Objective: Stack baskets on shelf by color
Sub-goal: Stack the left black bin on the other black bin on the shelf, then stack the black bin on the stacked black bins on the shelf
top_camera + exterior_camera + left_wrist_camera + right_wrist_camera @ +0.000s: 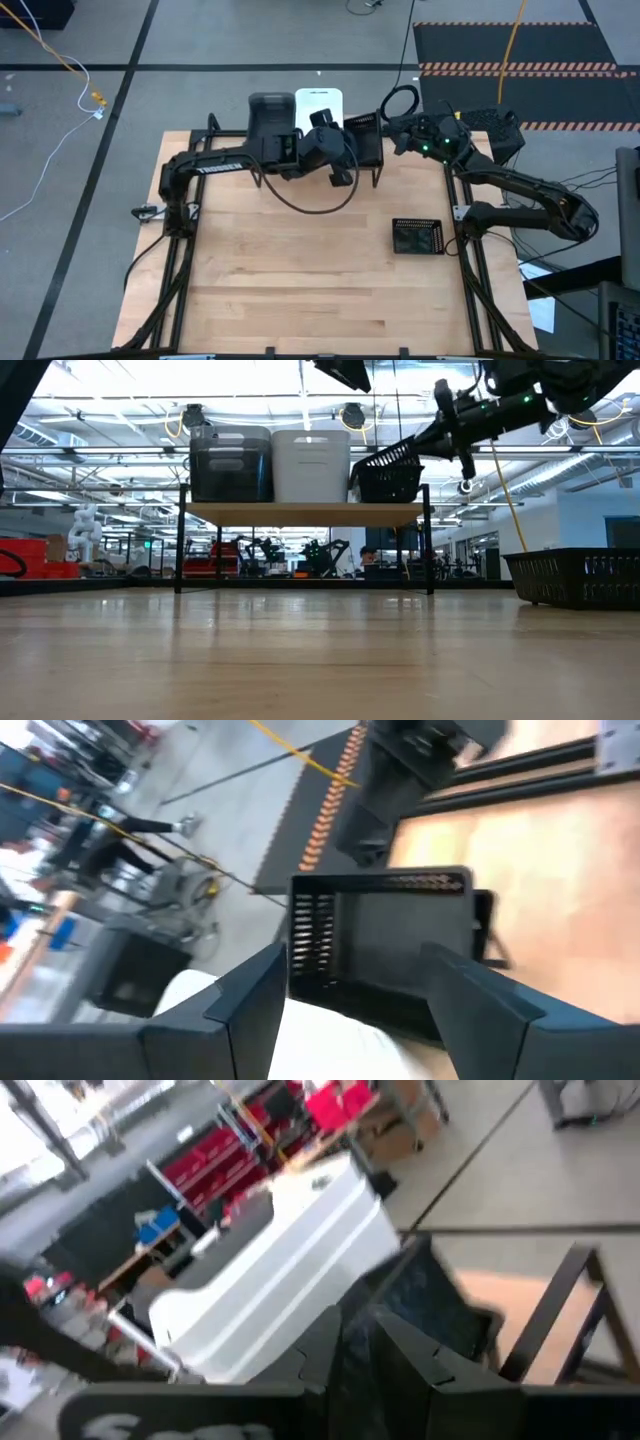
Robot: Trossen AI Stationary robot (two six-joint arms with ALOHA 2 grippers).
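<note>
On my overhead feed the shelf [368, 176] sits at the far edge of the desk [300, 290], a light plank on thin black legs. Three stacks line its top. At one end is the dark grey basket [231, 464], smooth-walled plastic with a recessed handle panel; I can't tell from here how many are nested in it. Touching it is the white basket [311, 465], the same shape, opaque and glossy. At the other end is a black mesh tray [388, 473], shallower than the plastic bins, with slatted walls; from desk level it is tilted, its outer end lifted off the plank.

My right gripper [395, 135] is at that raised end, and its jaws are closed onto the tray's rim; in its wrist feed the mesh wall runs straight between the fingers [420, 1370], with the white basket just beyond.

My left gripper [340, 175] hangs above the shelf over the white basket, jaws apart and holding nothing; its wrist feed looks past both fingers [250, 995] down into the tray's dark interior.

A second black mesh tray [418, 236] lies flat on the desk, well apart from the shelf, on the right arm's side.
</note>
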